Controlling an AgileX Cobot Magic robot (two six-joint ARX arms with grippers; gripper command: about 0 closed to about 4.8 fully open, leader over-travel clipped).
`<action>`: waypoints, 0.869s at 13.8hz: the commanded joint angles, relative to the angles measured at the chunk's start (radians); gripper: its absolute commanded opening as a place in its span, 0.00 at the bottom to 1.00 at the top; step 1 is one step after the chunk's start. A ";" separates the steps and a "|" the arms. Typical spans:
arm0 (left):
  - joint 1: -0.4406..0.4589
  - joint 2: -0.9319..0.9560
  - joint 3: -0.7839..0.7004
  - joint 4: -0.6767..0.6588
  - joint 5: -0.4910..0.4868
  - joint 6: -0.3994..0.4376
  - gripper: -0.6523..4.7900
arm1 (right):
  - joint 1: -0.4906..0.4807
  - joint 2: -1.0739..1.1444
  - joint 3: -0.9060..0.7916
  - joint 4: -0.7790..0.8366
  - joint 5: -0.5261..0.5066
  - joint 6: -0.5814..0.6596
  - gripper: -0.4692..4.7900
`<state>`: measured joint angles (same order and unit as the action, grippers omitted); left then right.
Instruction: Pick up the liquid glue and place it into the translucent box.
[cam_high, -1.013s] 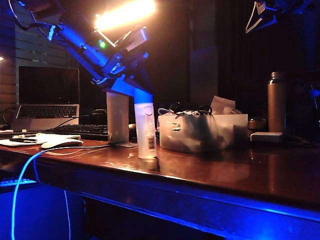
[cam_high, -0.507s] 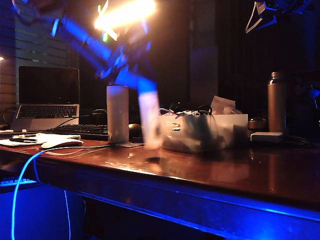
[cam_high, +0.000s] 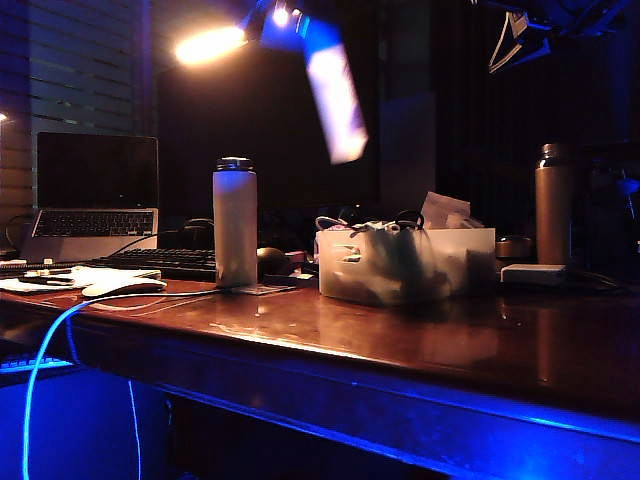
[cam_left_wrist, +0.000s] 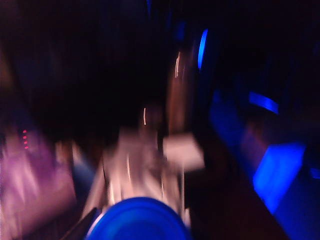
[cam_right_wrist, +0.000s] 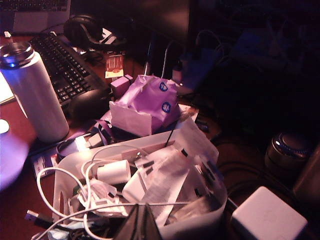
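Left gripper (cam_high: 298, 24), at 12 o'clock in the exterior view: dark, boxy body lit deep blue, w/ one small bright white light on it. Rest of that arm is cut off by the frame edge. In the left wrist view it's too blurred to read.

Right gripper (cam_high: 516, 42), at 1–2 o'clock in the exterior view: dark angular wedge w/ thin pale edges. In the right wrist view it's a black pointed tip (cam_right_wrist: 138, 224) at 6 o'clock, w/ a faint pale centre seam.
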<state>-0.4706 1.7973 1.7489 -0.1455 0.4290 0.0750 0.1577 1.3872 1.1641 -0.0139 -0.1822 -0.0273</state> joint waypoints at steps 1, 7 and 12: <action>-0.014 0.080 0.098 0.016 0.006 -0.013 0.51 | 0.001 -0.002 0.005 0.034 0.007 -0.004 0.09; -0.040 0.330 0.194 0.161 0.020 -0.068 0.51 | -0.002 -0.002 0.005 0.070 0.008 -0.004 0.09; -0.040 0.415 0.194 0.261 -0.011 -0.093 0.51 | -0.002 -0.002 0.005 0.052 0.007 -0.004 0.09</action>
<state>-0.5087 2.2131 1.9343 0.0799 0.4210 -0.0166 0.1566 1.3884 1.1641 0.0326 -0.1764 -0.0277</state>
